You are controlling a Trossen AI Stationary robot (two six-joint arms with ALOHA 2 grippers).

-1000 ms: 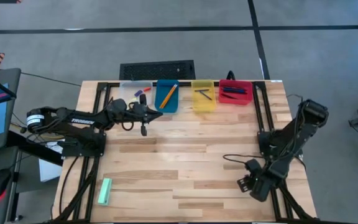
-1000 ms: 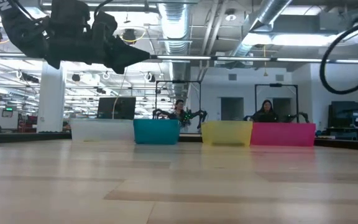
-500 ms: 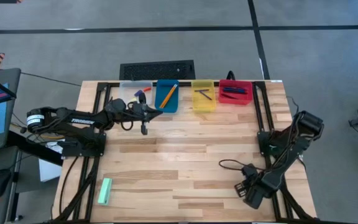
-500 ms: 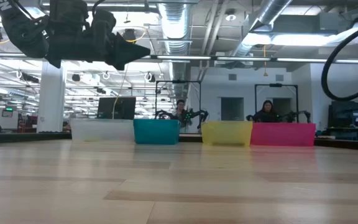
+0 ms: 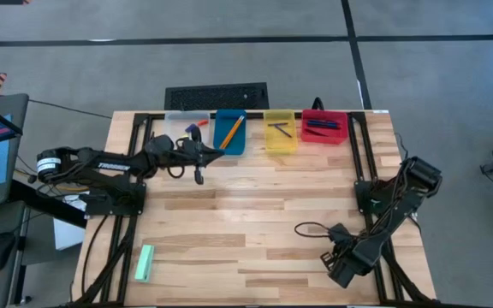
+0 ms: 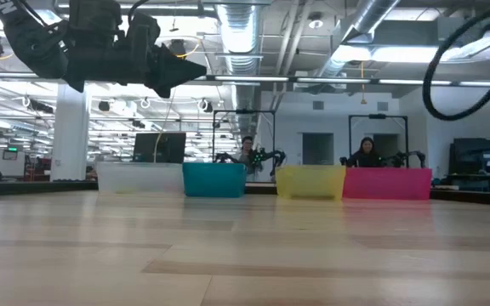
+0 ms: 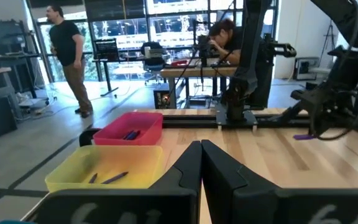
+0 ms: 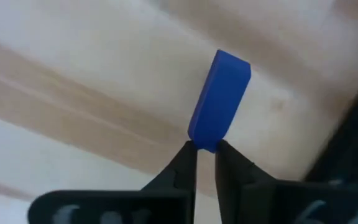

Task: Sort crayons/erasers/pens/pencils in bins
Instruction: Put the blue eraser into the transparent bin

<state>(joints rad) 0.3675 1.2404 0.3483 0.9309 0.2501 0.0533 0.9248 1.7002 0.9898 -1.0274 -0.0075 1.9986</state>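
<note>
Four bins are lined up along the far edge of the table [image 5: 255, 222]: a clear bin [image 5: 187, 125], a blue bin [image 5: 229, 131], a yellow bin [image 5: 280, 130] and a red bin [image 5: 324, 126], taken from left to right in the high view. Small erasers [image 5: 193, 127], red and blue, are seen in the clear bin, orange pencils [image 5: 232, 130] in the blue bin, and dark pens [image 5: 320, 125] in the red bin; dark sticks are also seen in the yellow bin. The left gripper [image 5: 198, 176] is held above the table just in front of the clear and blue bins, and its fingers are pressed together with nothing between them, as is shown in the left wrist view [image 7: 200, 163]. The right gripper [image 8: 204, 157] is found at the near right corner of the table, well apart from the bins, and its fingertips are pinched on the lower end of a blue eraser [image 8: 220, 101], which is tilted over the wood. A light green block [image 5: 145, 263] is lying near the near left corner of the table. People are seen in the room beyond the bins.
</note>
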